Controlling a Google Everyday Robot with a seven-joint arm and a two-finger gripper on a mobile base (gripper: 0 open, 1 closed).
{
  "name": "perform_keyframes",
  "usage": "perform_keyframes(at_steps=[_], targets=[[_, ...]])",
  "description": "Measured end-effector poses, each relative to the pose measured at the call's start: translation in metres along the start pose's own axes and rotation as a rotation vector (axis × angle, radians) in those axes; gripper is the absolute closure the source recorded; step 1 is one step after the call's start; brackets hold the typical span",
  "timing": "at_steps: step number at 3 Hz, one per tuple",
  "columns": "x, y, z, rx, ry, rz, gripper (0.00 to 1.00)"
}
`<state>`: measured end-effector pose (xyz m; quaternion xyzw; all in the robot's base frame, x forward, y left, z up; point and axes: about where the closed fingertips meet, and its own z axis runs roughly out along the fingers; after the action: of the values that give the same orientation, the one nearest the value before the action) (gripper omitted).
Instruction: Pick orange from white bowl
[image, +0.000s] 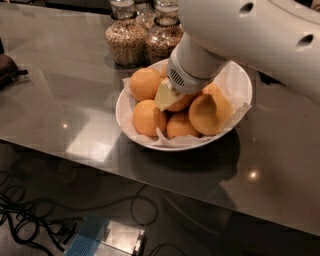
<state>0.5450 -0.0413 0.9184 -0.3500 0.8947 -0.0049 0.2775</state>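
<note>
1. Over the middle of the wide, shallow, glossy white bowl (127, 125), the robot's thick white arm (260, 35) slopes down from the upper right of the camera view. It ends in a grey vented wrist collar (180, 77).
2. Below that collar the gripper (167, 96) shows only as a pale yellow tip, pointing down and to the left into the pile of fruit. Whether it is open or closed cannot be told, because the wrist hides most of it.
3. That tip sits against the left side of the round, matte yellow-orange orange (182, 104), which lies at the centre of the pile inside the bowl, largely hidden under the wrist.
4. Other oranges crowd around it: one at the back left (145, 83), one at the front left (148, 117), one at the front (181, 126) and a large one on the right (210, 114).
5. Crinkled white paper (235, 82) lines the bowl and rises past its rim on the right.
6. The bowl stands on a grey, shiny metal tabletop (60, 85), with two glass jars of grain (126, 40) just behind it.
7. Black cables (30, 220) lie on the floor below the table edge.
</note>
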Motion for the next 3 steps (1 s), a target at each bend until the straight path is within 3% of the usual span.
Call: perform_keyframes(at_steps=[1,2,3], targets=[[-0.007,-0.012,-0.034,-0.074,-0.076,-0.002,1.00],[-0.018,-0.014,-0.086,-0.163,-0.182,-0.050,1.00],[-0.016,-0.012,-0.141,-0.221,-0.299,-0.111,1.00]])
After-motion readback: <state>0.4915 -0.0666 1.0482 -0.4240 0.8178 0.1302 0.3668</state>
